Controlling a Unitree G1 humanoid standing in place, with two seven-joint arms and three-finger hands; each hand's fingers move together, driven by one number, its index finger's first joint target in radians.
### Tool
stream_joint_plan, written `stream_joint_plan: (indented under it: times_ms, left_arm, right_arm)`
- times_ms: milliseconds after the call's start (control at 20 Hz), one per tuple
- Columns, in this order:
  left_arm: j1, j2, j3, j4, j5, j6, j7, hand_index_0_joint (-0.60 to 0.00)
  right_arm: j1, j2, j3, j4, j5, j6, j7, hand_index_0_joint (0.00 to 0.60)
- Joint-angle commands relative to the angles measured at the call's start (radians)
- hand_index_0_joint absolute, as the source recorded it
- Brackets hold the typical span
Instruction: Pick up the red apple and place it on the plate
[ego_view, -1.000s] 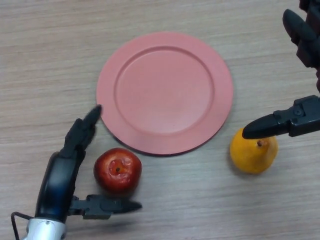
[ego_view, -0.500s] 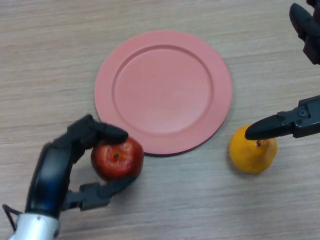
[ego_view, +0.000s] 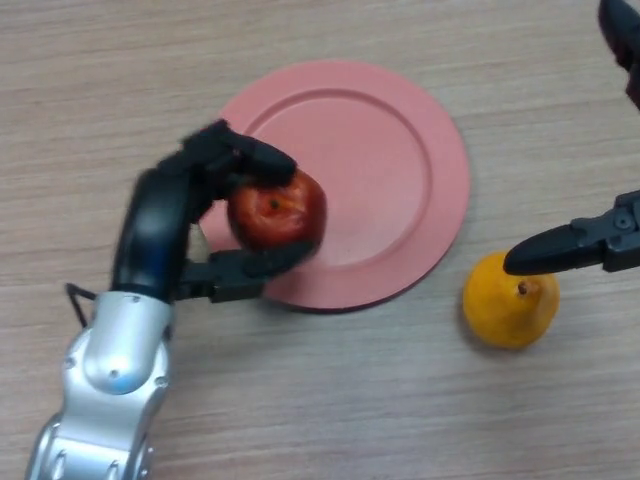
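The red apple (ego_view: 280, 212) is held in my left hand (ego_view: 170, 225), fingers curled over its top and thumb under it. It hangs over the left part of the pink plate (ego_view: 400, 150), which lies flat on the wooden table. My right hand (ego_view: 590, 240) shows at the right edge, its fingers straight, one reaching out above the yellow pear.
A yellow pear (ego_view: 510, 302) stands on the table just right of the plate's lower rim, under my right hand's finger. The wooden table (ego_view: 330, 400) stretches all around.
My left hand closed round the apple beside the plate, then lifted it up and to the right over the plate's left part. The right hand barely moved.
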Motion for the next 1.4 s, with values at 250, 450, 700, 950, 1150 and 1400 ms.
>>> stream_joint_plan:
  times_ms: [250,450,700,950,1150,1400]
  left_arm:
    - [-0.084,0.01,0.004,0.025,0.022,-0.065,0.014,-0.199]
    - [-0.132,0.01,0.041,-0.018,-0.018,-0.029,-0.028,0.0]
    - [-0.172,0.03,0.102,-0.163,-0.047,0.048,-0.073,0.0]
    - [-0.162,0.066,0.181,-0.289,-0.132,0.032,-0.148,0.0]
    - [-0.2,0.066,0.217,-0.337,-0.308,0.064,-0.048,0.0]
    - [-0.193,0.166,0.267,-0.353,-0.327,0.135,-0.072,0.0]
  right_arm:
    - [-0.042,-0.052,-0.113,-0.06,0.015,-0.079,-0.01,0.0]
    - [-0.03,-0.111,-0.13,-0.037,-0.011,-0.129,-0.012,0.0]
    - [-0.008,-0.109,-0.149,0.008,-0.125,-0.241,0.042,0.0]
    - [0.02,-0.095,-0.185,0.031,-0.12,-0.28,0.059,0.0]
    - [0.037,-0.109,-0.206,0.086,-0.114,-0.348,0.062,0.0]
    - [0.032,-0.078,-0.142,0.093,-0.114,-0.319,0.036,0.0]
